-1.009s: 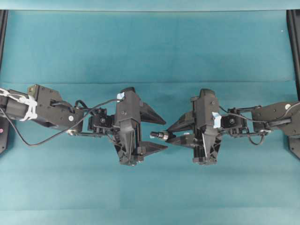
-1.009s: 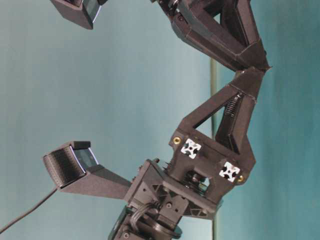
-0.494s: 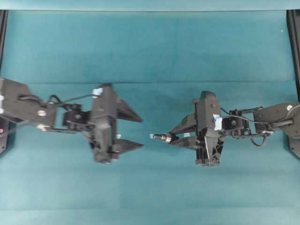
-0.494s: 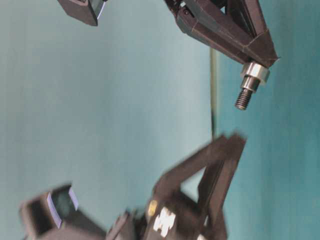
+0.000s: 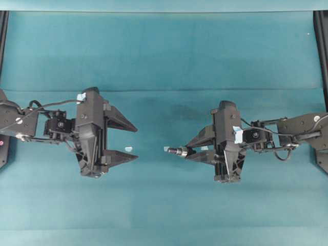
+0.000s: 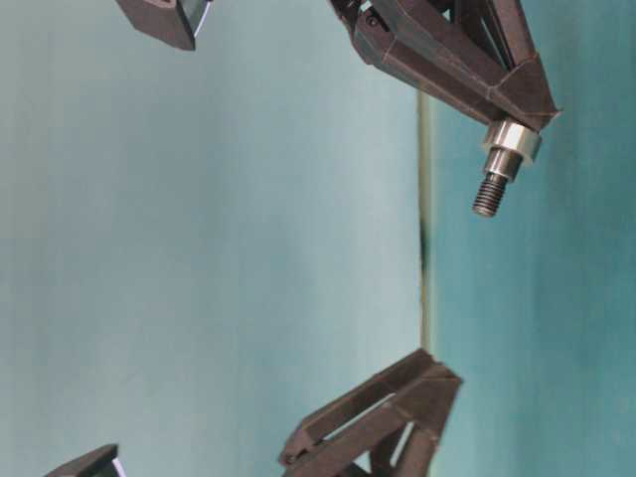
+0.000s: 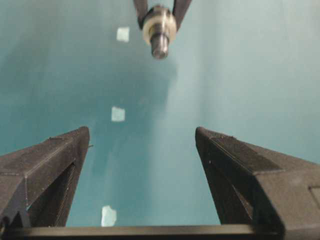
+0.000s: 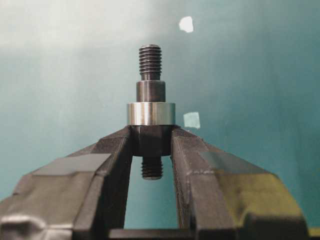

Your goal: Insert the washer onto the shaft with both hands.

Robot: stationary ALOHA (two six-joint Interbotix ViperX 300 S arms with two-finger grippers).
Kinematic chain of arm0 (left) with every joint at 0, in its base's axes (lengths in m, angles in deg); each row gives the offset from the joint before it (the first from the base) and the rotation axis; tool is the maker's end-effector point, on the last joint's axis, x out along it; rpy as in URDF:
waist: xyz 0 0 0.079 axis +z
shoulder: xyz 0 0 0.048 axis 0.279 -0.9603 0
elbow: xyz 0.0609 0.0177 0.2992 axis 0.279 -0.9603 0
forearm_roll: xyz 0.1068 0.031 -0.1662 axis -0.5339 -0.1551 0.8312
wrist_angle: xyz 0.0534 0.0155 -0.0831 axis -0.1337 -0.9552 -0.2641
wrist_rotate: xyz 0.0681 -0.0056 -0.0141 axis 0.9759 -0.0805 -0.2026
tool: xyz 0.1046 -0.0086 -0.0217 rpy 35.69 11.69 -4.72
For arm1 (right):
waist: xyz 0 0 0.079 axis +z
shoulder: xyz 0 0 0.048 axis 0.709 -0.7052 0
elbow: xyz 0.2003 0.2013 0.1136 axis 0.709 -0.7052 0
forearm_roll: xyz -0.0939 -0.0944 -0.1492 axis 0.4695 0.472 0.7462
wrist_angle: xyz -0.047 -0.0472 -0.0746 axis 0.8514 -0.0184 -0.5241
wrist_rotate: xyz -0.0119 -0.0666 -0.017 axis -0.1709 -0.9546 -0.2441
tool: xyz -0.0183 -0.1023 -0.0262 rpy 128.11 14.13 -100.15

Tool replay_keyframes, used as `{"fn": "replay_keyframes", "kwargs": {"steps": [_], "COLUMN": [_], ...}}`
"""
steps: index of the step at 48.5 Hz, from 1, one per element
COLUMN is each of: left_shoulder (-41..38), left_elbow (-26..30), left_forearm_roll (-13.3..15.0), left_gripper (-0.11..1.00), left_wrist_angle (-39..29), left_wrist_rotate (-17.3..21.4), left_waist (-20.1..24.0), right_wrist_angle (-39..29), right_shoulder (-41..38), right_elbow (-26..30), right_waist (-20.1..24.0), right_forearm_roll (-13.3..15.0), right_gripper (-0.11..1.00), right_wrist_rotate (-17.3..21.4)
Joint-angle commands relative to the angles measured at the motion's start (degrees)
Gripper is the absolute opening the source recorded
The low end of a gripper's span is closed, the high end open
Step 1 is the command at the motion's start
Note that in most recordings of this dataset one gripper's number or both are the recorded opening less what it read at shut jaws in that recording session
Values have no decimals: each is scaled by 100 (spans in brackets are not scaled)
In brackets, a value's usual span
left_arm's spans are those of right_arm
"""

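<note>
While tape squares [image 7: 118, 114] dot cloth [image 5: 164, 51], path unobstructed.

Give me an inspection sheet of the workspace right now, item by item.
Surface: teal cloth, a horizontal seam across it.
Job's things: shaft clamped in the right gripper, threaded end pointing at the other arm; washer seated on it, against the fingertips.
Clutter: pale blue tape squares on the cloth.
Grippers: left gripper open, empty, apart from the shaft.
Cables: black cable over the left arm.
Surroundings: black frame at the edges.
</note>
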Motion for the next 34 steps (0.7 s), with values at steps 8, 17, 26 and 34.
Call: {"fn": "replay_keyframes", "kwargs": {"steps": [8,17,26,34], "left_shoulder": [97,105,193,211], "left_elbow": [62,62,62,44], "left_forearm_roll": [0,0,0,0], "left_gripper": [92,92,92,92], "left_wrist_angle": [18,-70,-167,-334], "left_wrist_rotate": [9,9,9,9], "left_waist": [-9,9,9,18], "right_wrist_angle": [35,44,44,44], "right_shoulder": [114,105,97,97], "right_elbow": [53,62,70,79], "right_waist": [18,18,18,18], "right_forearm_roll": [-9,-9,-9,-9], "right_gripper": [0,0,0,0], "right_wrist_rotate": [53,53,53,53]}}
